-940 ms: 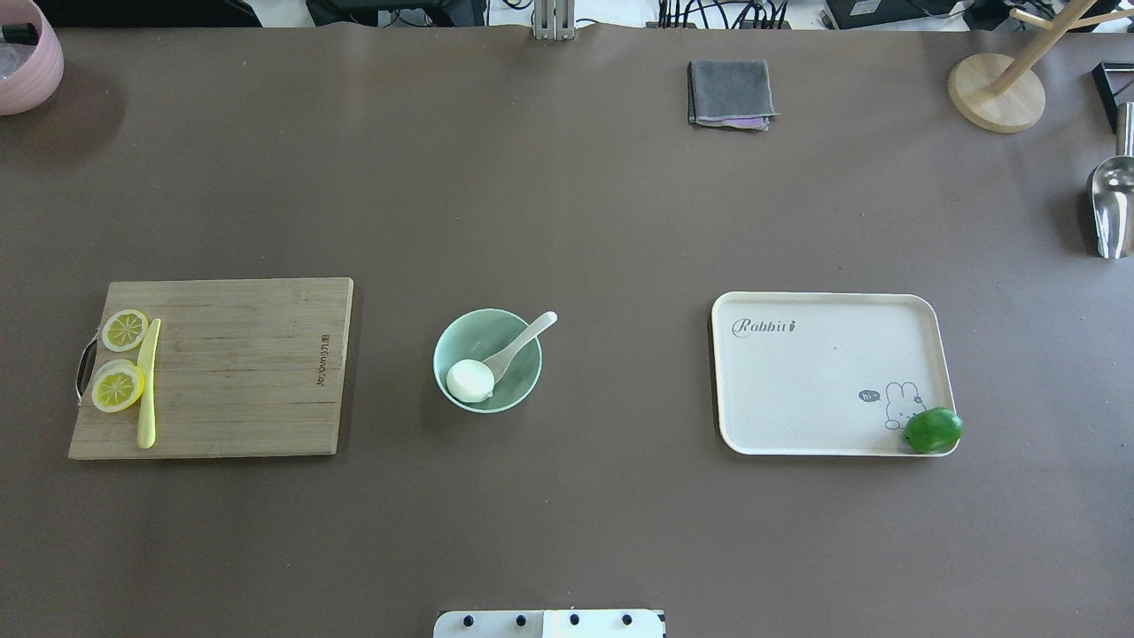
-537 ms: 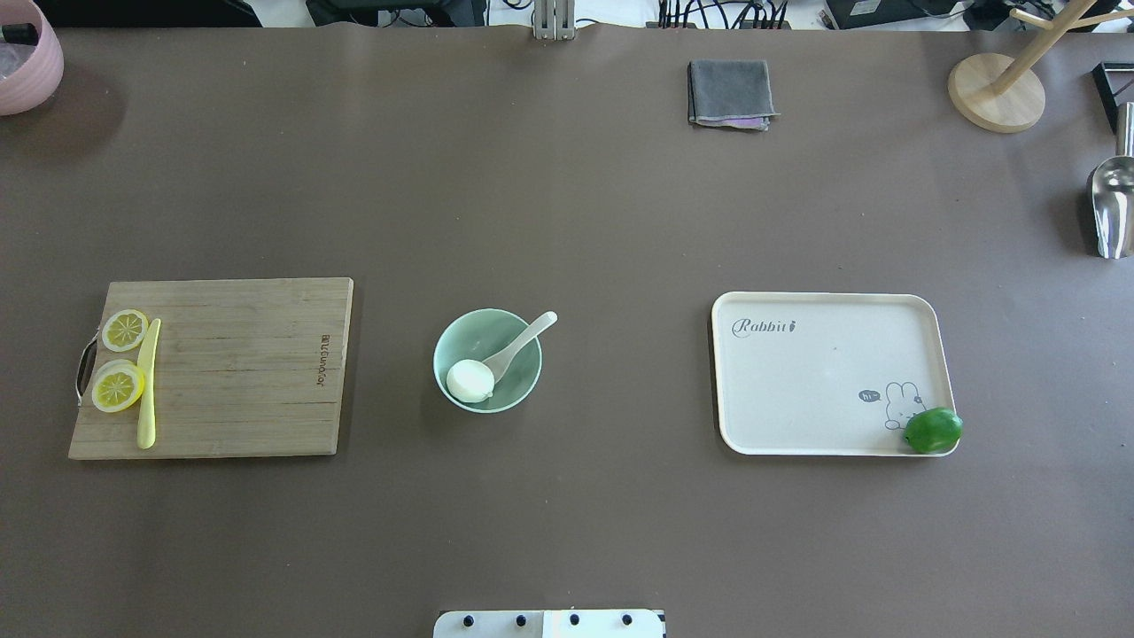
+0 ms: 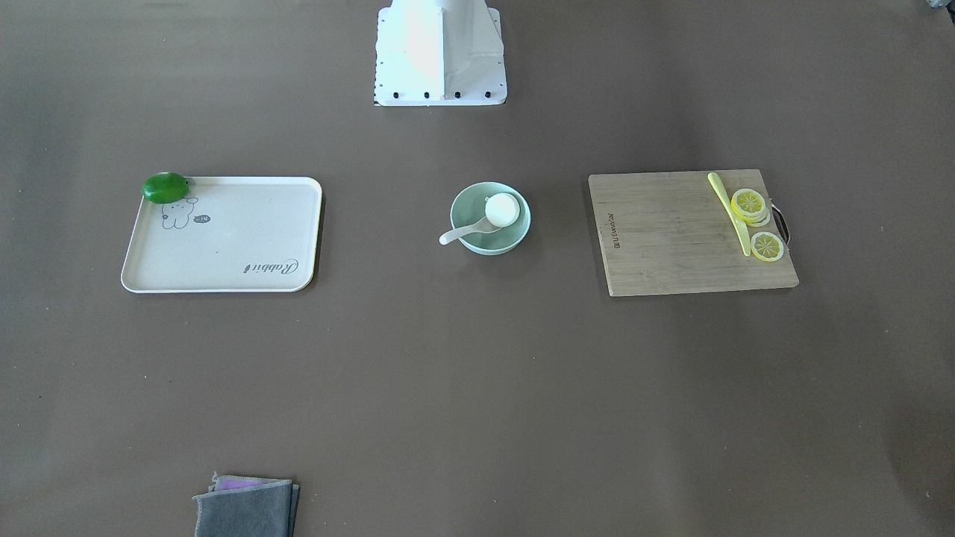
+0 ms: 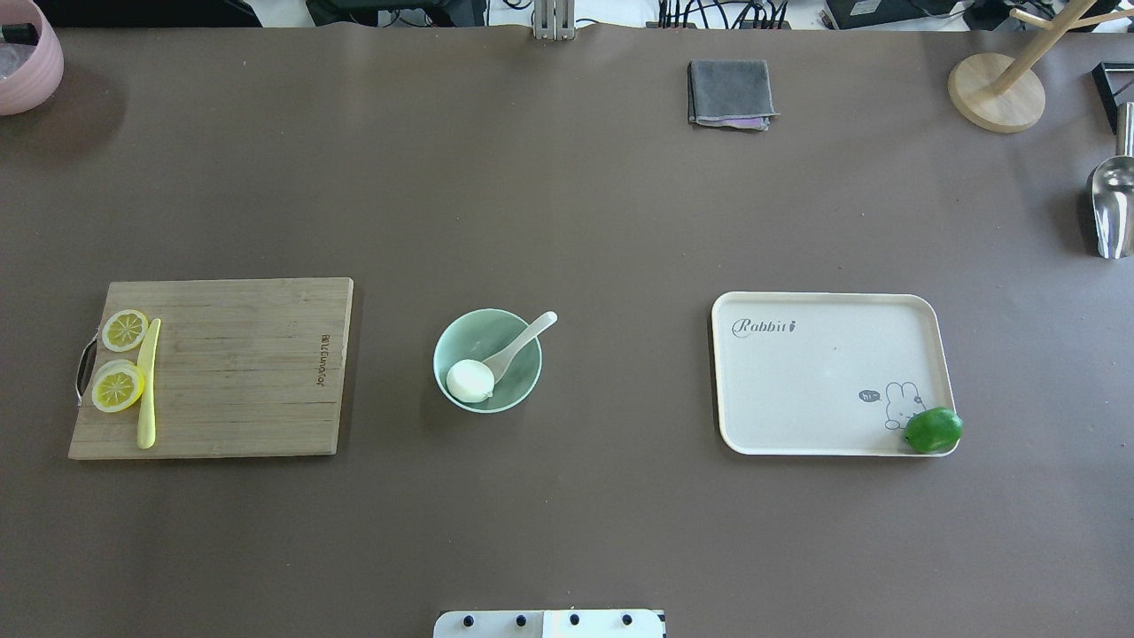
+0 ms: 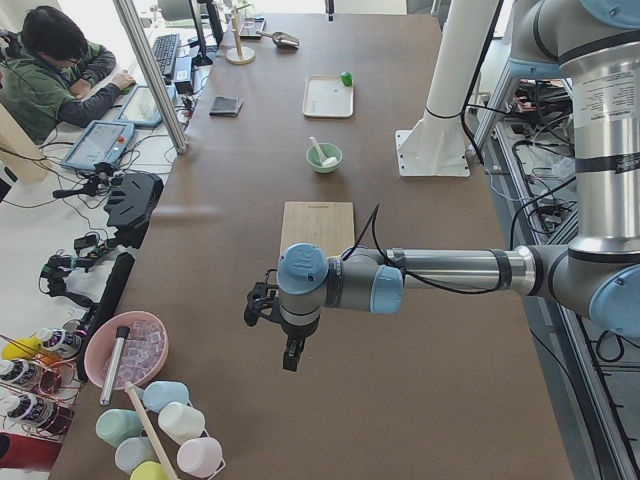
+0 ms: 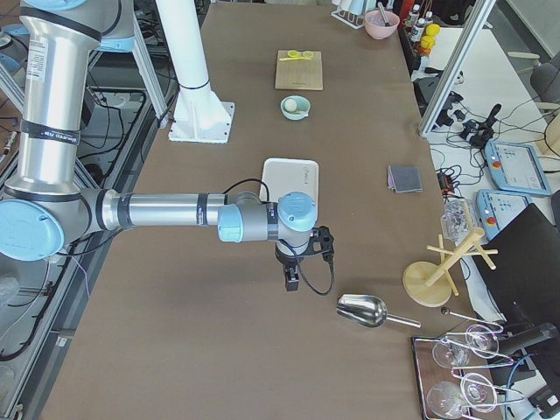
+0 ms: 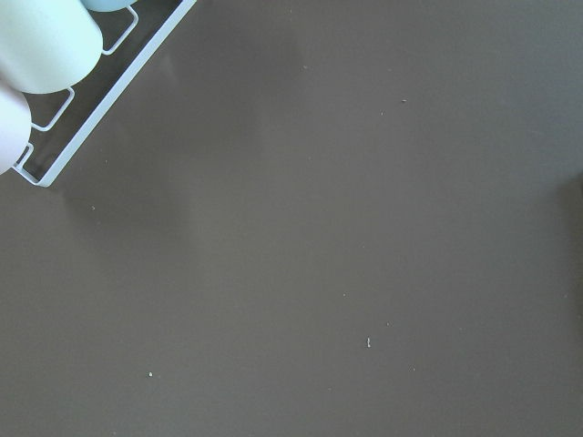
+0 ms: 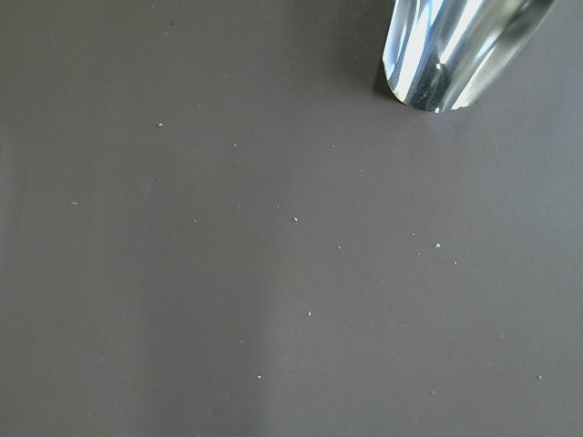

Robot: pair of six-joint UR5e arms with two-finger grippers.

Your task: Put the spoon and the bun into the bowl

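The pale mint-green bowl [image 4: 479,331] stands mid-table, between a cutting board and a tray. The white bun [image 4: 469,380] lies inside it at the near-left side. The white spoon [image 4: 523,340] rests in the bowl with its scoop beside the bun and its handle sticking out over the far-right rim. All three also show in the front view: bowl [image 3: 517,226], bun [image 3: 502,209], spoon [image 3: 462,233]. My left gripper [image 5: 290,355] hangs far out over the table's left end. My right gripper [image 6: 291,278] hangs over the right end. I cannot tell if either is open or shut.
A wooden cutting board [image 4: 239,372] with lemon slices [image 4: 118,387] and a yellow utensil [image 4: 147,383] lies left of the bowl. A cream tray [image 4: 824,372] with a green lime [image 4: 933,430] lies right. A grey cloth [image 4: 729,92], metal scoop [image 4: 1112,208] and wooden stand [image 4: 995,91] sit farther back.
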